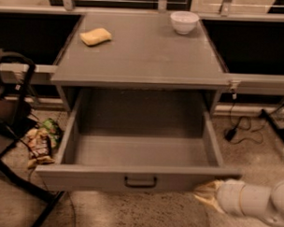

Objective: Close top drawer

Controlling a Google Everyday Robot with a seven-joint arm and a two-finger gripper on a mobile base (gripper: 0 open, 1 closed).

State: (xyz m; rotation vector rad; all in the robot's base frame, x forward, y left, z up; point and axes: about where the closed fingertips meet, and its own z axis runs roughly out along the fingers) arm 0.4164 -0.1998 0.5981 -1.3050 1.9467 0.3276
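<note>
The top drawer (139, 178) is a wide, deep grey box with a small black bar handle (140, 181). It stands pulled well out of the grey cabinet (144, 54), and its inside is bare. My gripper (207, 195) is at the lower right, its yellowish tip against or just below the right end of the drawer's front panel. The white arm (256, 201) runs off to the right edge. No lower drawers show.
A yellow sponge (95, 36) and a white bowl (184, 22) sit on the cabinet top. A black chair frame (13, 129) and snack packets (40, 142) lie on the floor at the left. Cables (235, 128) and a stand leg (277, 127) are at the right.
</note>
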